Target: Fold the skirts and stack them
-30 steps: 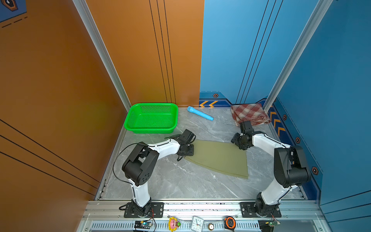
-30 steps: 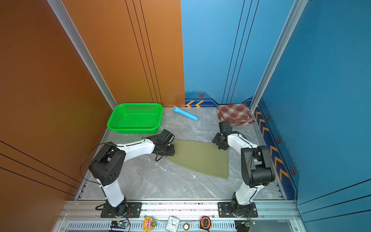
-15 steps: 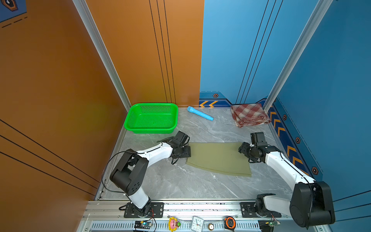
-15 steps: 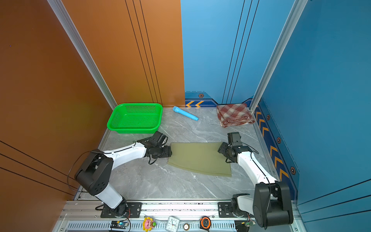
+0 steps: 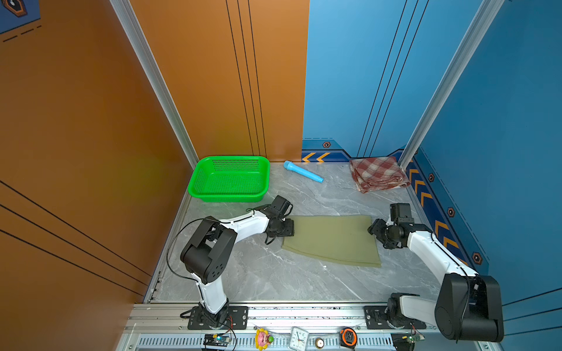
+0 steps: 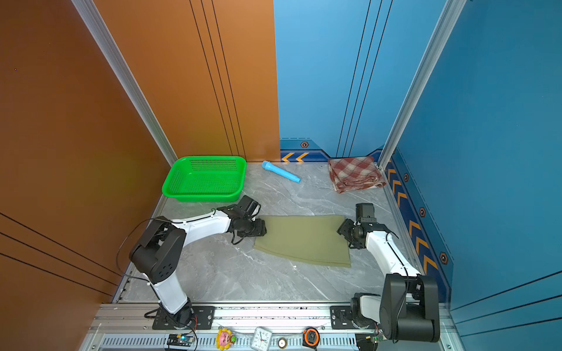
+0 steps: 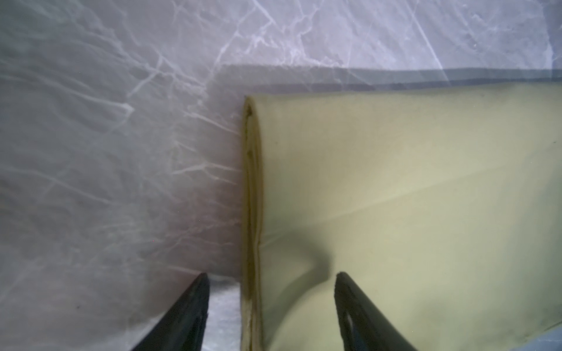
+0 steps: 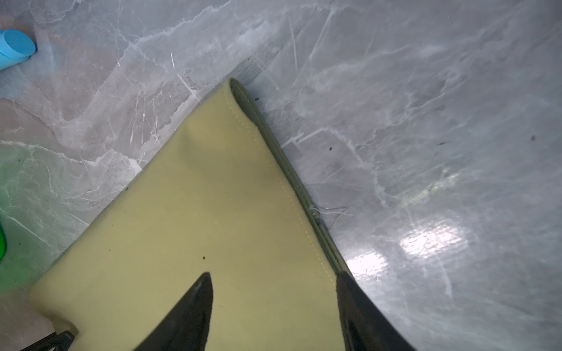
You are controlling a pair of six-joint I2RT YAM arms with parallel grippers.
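An olive-green skirt (image 5: pixel 331 240) (image 6: pixel 304 240) lies flat in the middle of the marble table. My left gripper (image 5: pixel 289 228) (image 6: pixel 262 228) sits at its left edge. In the left wrist view the left gripper (image 7: pixel 270 275) is open and straddles the folded edge of the skirt (image 7: pixel 395 182), one finger over bare marble and one over cloth. My right gripper (image 5: pixel 372 229) (image 6: pixel 342 229) is at the skirt's right edge. The right gripper (image 8: pixel 273 273) is open just above the stitched hem of the skirt (image 8: pixel 213 212). A folded red-and-cream plaid skirt (image 5: pixel 377 177) (image 6: pixel 355 173) rests in the back right corner.
An empty green mesh basket (image 5: pixel 231 182) stands at the back left, just behind the left arm. A light-blue tube (image 5: pixel 302 171) (image 8: pixel 13 48) lies at the back middle. Walls close in on three sides. A clock (image 5: pixel 299 337) and small trinkets sit on the front rail.
Over the last second the right gripper came toward the front and the olive skirt stayed in about the same place, ending squarer and flatter. The right arm swung out to the right and stretched forward.
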